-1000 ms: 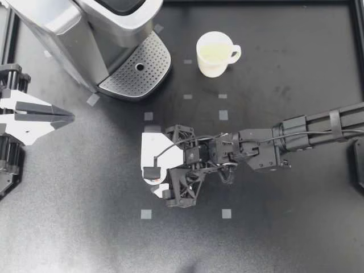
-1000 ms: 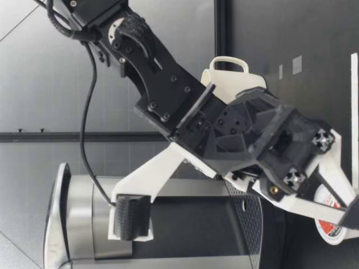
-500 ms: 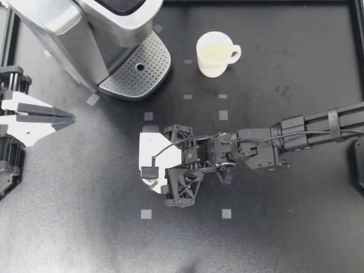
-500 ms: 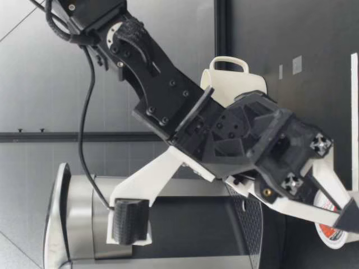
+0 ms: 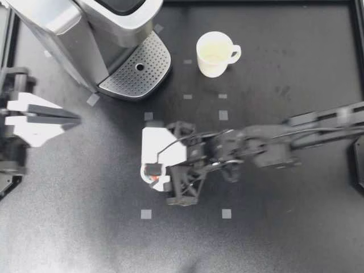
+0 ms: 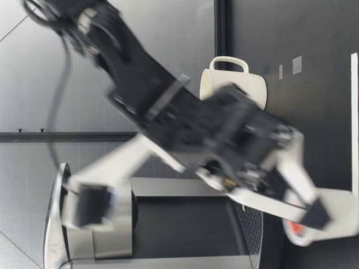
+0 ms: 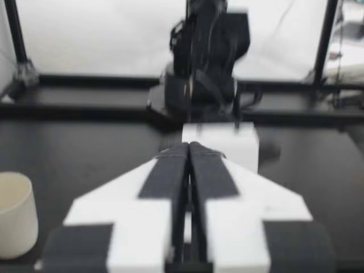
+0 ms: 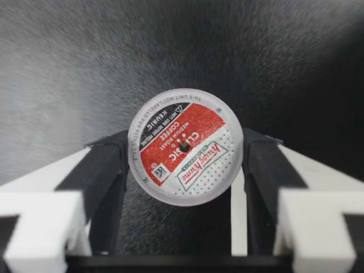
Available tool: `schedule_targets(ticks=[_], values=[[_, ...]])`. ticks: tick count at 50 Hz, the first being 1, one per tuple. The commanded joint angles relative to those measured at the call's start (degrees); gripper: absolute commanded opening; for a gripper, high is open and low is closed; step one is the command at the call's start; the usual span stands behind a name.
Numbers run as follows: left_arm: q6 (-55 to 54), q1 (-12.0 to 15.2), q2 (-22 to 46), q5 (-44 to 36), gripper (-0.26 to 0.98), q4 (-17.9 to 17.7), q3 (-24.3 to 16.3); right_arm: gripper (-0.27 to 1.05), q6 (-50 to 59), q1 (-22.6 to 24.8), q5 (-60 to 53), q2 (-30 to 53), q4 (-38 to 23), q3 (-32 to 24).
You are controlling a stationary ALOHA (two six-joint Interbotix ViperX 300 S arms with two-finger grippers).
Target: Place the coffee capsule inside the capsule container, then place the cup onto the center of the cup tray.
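Coffee capsule, top view: only a sliver of red and white shows (image 5: 149,177), tucked under my right end effector (image 5: 149,170) near the middle of the bench (image 5: 273,239). It is well apart from the coffee machine (image 5: 74,28) and its perforated cup tray (image 5: 136,68).
Cup, top view: white and upright (image 5: 215,54), handle turned away from the machine, near the cup tray and untouched.
Left end effector, top view: sits at its own edge of the bench (image 5: 73,118), fingers together on nothing.
Low view: blurred. The right end effector's fingers bracket the capsule close to the bench surface; I cannot tell whether it is clear of that surface. The cup stands farther from this camera.
Left wrist view: fingers pressed flat together, empty. The cup sits off to one side and the right arm (image 7: 207,57) is ahead.
Right wrist view, grip: both dark pads (image 8: 108,165) touch the capsule's rim from opposite sides, so it is clamped.
Right wrist view, looks: round foil lid facing the camera, with a red panel and a black band across white, a dotted patch and a small dark dot at the centre.
Handling, my judgement: light and thin-walled, with a foil lid that dents easily and smooth sides that could slip. I would hold it across the widest part at the rim with a modest squeeze and keep the lid level.
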Motion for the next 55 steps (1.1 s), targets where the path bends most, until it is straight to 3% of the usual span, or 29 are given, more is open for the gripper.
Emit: schedule_targets(ticks=[1, 12, 18, 30, 38, 44, 55], values=[[0.1, 1.0, 4.1, 2.6, 0.07, -0.4, -4.3, 0.5, 0.1, -0.3, -2.2, -5.7, 0.3, 1.6], [1.1, 5.1, 14.9, 24.7, 0.07, 0.2, -18.4, 0.5, 0.4, -0.3, -12.5, -14.2, 3.0, 12.5], [1.5, 5.8, 19.4, 37.0, 0.07, 2.4, -26.5, 0.5, 1.2, -0.3, -19.6, -17.2, 3.8, 17.8], [0.7, 5.7, 29.6, 66.5, 0.07, 10.5, -44.9, 0.5, 1.1, -0.4, -32.3, -22.0, 3.1, 26.2], [0.3, 5.0, 35.5, 77.5, 0.07, 16.0, -53.1, 0.5, 1.5, -0.3, -35.5, -23.0, 3.0, 28.8], [-3.3, 3.4, 39.3, 81.0, 0.07, 23.1, -55.7, 0.49, 1.1, -0.3, -37.1, -23.1, 3.0, 29.4], [-12.4, -1.7, 44.4, 91.5, 0.07, 42.5, -57.4, 0.49, 0.7, -1.1, -38.1, -23.3, 3.0, 30.8]])
